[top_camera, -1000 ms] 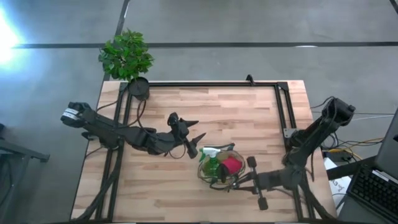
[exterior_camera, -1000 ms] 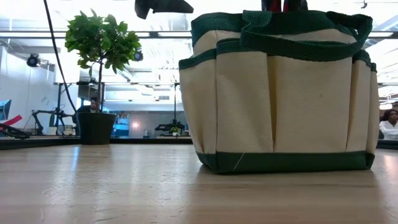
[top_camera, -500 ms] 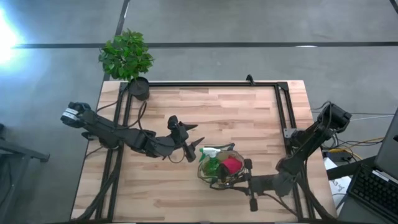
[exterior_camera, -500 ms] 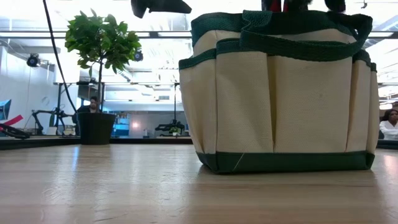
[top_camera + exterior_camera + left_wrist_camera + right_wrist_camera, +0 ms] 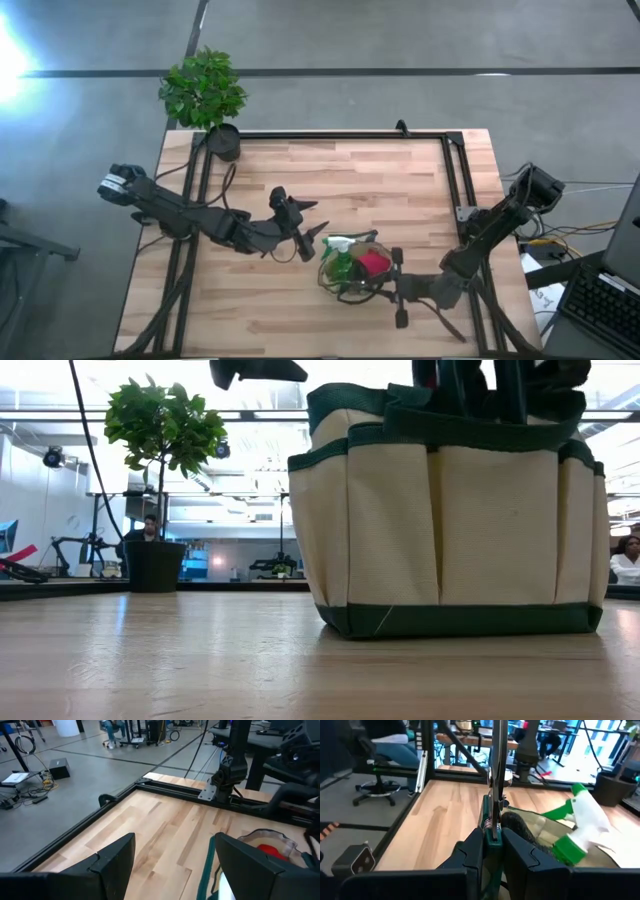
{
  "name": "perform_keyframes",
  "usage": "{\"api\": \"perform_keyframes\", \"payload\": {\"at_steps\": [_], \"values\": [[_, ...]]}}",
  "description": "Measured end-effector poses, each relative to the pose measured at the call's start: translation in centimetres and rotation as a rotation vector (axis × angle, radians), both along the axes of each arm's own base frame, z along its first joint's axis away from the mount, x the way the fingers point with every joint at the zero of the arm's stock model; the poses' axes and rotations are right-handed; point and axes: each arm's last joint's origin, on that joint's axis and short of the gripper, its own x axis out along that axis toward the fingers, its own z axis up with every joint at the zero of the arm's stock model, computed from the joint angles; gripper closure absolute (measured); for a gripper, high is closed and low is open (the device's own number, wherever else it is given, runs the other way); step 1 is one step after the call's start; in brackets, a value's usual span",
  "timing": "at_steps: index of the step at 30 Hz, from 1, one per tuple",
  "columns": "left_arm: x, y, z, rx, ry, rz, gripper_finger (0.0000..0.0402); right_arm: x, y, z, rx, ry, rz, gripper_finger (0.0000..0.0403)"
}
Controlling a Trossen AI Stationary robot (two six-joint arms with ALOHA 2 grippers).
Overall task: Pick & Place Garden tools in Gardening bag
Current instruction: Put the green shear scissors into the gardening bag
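The right gripper (image 5: pixel 492 840), clenched on slim dark pruning shears (image 5: pixel 495 780), hangs over the round tan green-trimmed gardening bag (image 5: pixel 352 272), so lowering and releasing likely comes next, while the left gripper (image 5: pixel 172 857), spread, waits nearby.

The bag's sides are rising almost to the low view's top edge, hiding its contents there. From above, the right gripper (image 5: pixel 392 287) is covering the bag's rim, and tools beneath the spray bottle (image 5: pixel 343 258) are staying indistinct.
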Motion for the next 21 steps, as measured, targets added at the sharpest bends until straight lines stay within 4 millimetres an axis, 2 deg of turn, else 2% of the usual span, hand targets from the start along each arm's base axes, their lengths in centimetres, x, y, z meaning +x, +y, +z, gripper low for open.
{"api": "perform_keyframes", "payload": {"at_steps": [16,21], "values": [[-0.02,-0.06,-0.01,-0.001,0.000,-0.003,0.0124,-0.35,-0.25,-0.80,0.030,0.022,0.018,0.0366],[-0.02,-0.06,-0.01,-0.002,0.000,-0.003,0.0124,-0.23,-0.57,-0.58,0.022,-0.011,-0.071,0.0366]]}}
